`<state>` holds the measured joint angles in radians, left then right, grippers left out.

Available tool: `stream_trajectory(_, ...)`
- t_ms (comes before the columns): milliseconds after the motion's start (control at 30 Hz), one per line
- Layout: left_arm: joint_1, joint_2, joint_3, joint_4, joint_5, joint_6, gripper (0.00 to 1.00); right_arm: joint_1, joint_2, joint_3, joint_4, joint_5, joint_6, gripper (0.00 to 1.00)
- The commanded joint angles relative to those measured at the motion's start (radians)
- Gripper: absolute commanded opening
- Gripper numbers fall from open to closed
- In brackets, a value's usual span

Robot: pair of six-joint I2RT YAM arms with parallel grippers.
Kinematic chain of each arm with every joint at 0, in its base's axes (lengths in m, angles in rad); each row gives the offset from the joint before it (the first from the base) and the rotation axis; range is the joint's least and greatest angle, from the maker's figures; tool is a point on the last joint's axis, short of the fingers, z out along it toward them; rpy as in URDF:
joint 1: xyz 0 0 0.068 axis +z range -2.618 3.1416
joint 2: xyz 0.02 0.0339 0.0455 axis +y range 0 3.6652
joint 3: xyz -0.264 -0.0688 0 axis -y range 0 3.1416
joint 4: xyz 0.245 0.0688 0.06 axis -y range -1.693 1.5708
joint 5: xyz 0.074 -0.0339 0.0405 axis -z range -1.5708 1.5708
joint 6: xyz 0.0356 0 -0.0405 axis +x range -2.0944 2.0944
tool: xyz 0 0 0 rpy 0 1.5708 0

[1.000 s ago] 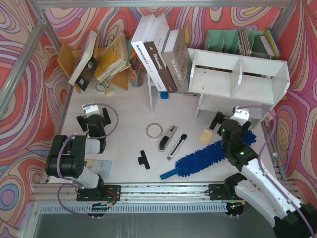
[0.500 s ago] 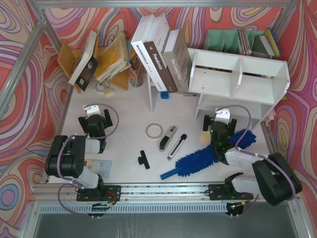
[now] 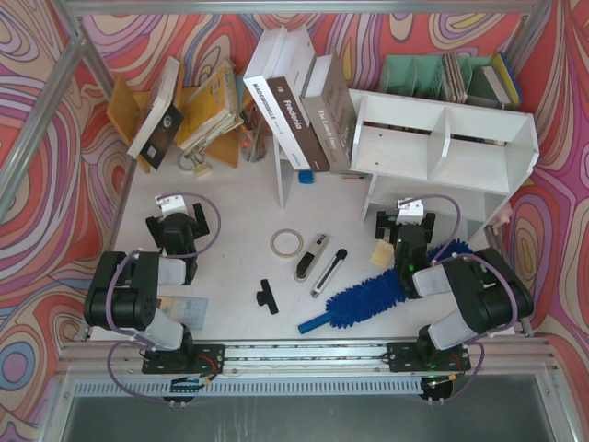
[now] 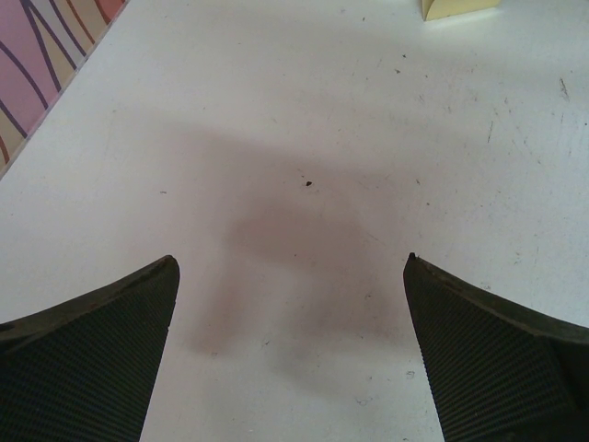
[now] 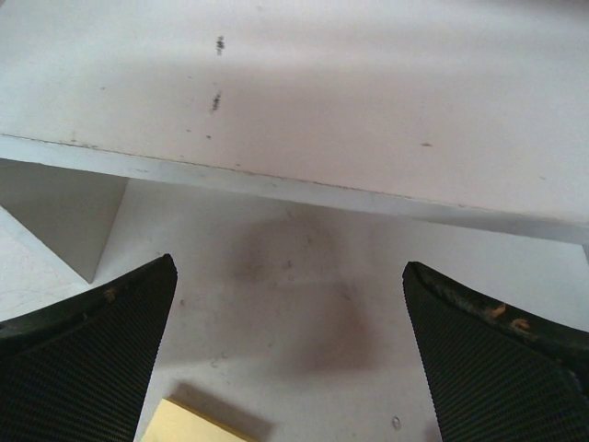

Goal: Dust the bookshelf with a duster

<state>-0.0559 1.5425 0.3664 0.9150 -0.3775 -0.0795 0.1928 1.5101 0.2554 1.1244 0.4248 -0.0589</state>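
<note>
Right gripper (image 3: 406,224): released, jaws spread wide with nothing between them; right of centre in the top view, nose toward the shelf; sits just above the duster's upper end.
Right wrist view: shelf (image 5: 304,101) board fills the upper half, bare table below, corner of a yellow block (image 5: 189,422) at the bottom edge between the fingers (image 5: 87,368).
Left gripper (image 3: 177,219): also released, holding nothing; left of centre in the top view, above bare table (image 4: 304,138).
Duster (image 3: 386,290): flat on the table, lower right of the top view; blue fluffy head runs diagonally up-right and passes under the right arm; handle (image 3: 314,323) pokes out at the lower left end, clear of everything.
Shelf (image 3: 442,138): white, upper right of the top view, compartments facing the arms, just beyond the right gripper.
Stage: fits either a reach before pickup or a duster laid down after wiping; not settled by these views.
If a grasp is due: best taken on the handle, not the fluff, which would squash and slip; jaws square across the handle, low to the table.
Clutter near the handle: pen (image 3: 329,271), grey case (image 3: 311,257), black clip (image 3: 267,296), tape ring (image 3: 286,242); worth a clean approach from the near side.
Risk: arm lying across the head could drag it.
</note>
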Motion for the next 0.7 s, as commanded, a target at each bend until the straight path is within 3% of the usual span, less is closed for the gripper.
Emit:
stream_trajectory(0,0.005,-0.006,0.0,0.002,0.009,-0.012,0.98,-0.031,0.073,0.028,0.141,-0.147,-0.032,0.99)
stream_trajectory(367,0.005,-0.007,0.0,0.002,0.009,-0.011,0.98,-0.115,0.135,0.049,0.142,-0.292,0.03,0.99)
stream_trajectory(433,0.005,-0.007,0.0,0.002,0.009,-0.011,0.98,-0.125,0.18,0.044,0.201,-0.285,0.024,0.99)
stream_trajectory(467,0.005,-0.007,0.0,0.002,0.009,-0.012,0.98,-0.126,0.171,0.072,0.123,-0.297,0.042,0.99)
stream_trajectory(667,0.005,-0.006,0.0,0.002,0.009,-0.012,0.98,-0.131,0.176,0.073,0.135,-0.276,0.047,0.99)
